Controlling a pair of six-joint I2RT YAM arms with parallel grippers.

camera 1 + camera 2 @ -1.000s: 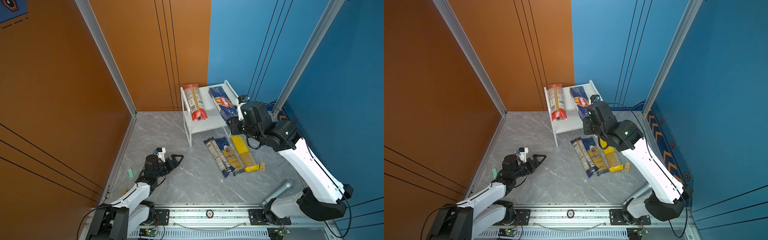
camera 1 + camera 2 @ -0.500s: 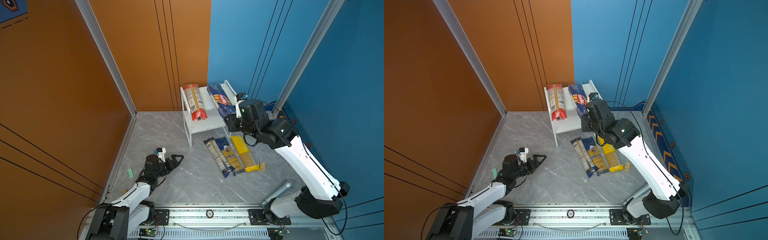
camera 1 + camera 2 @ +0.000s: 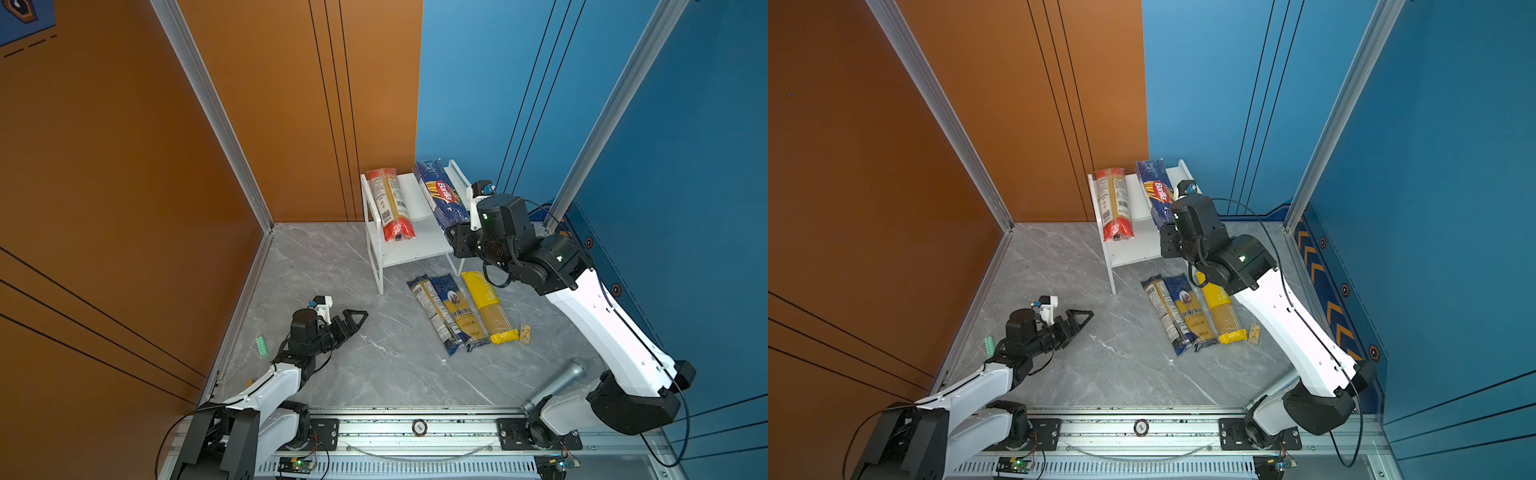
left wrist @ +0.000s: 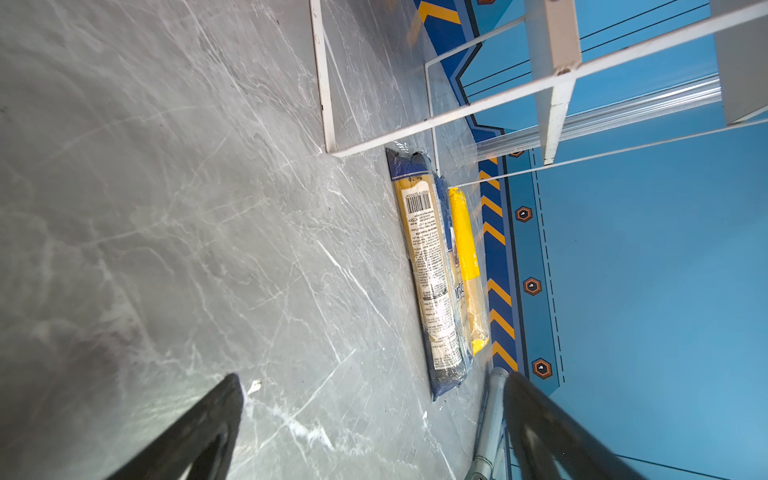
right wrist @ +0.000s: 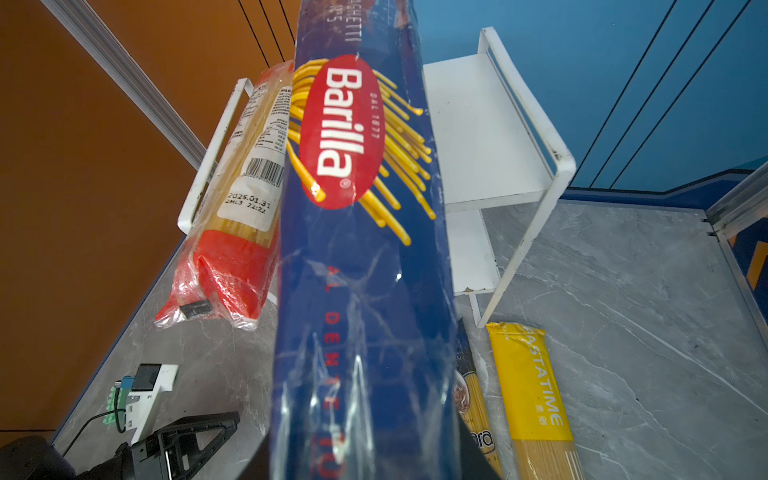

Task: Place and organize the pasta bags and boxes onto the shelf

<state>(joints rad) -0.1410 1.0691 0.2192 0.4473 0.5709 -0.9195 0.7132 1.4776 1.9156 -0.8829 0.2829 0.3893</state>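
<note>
Much shelf top (image 5: 478, 124) bare beside Barilla pack (image 5: 357, 249) in right pincer (image 3: 456, 241).

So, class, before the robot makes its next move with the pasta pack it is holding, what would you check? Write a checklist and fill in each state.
1. Grip: right gripper shut on the near end of the Barilla pack: ok.
2. Room on the shelf: bare top board shows beside the pack: ok.
3. Gap to the red-ended pack: a strip of white board shows between them in both top views: ok.
4. Barilla pack lying flat on the board: cannot tell.
5. Left gripper out of the way: open, over the floor, apart from the shelf: ok.
6. All packs shelved: three packs lie on the floor: not ok.
</note>
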